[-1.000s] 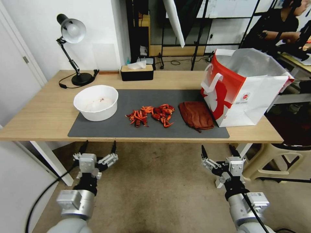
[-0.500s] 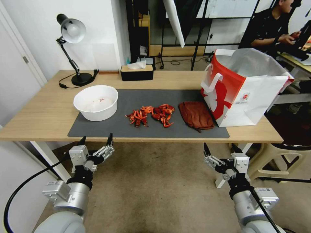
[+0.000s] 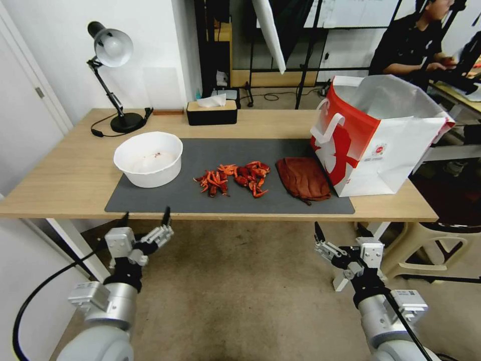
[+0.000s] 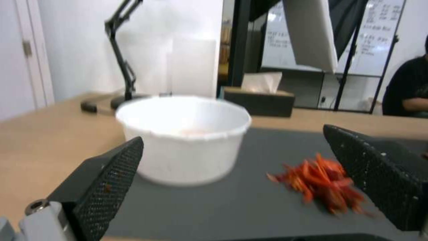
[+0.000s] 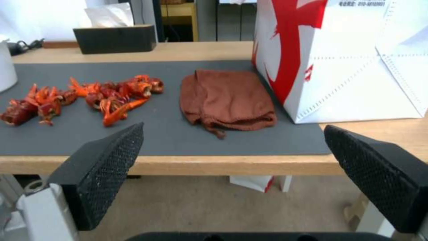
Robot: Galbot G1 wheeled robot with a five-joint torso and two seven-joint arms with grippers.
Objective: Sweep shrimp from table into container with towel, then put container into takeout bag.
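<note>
Both our grippers, left and right, hang wide open and empty below the near table edge. On the mat, the shrimp lie between the white container at left and the towel, which touches the takeout bag at right.

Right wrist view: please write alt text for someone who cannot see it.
The open right gripper hangs in front of the table edge, facing a rust-brown towel crumpled on the dark mat. Red-orange shrimp lie scattered on one side of the towel, and the red and white takeout bag stands on the other. A black tissue box sits behind.
</note>
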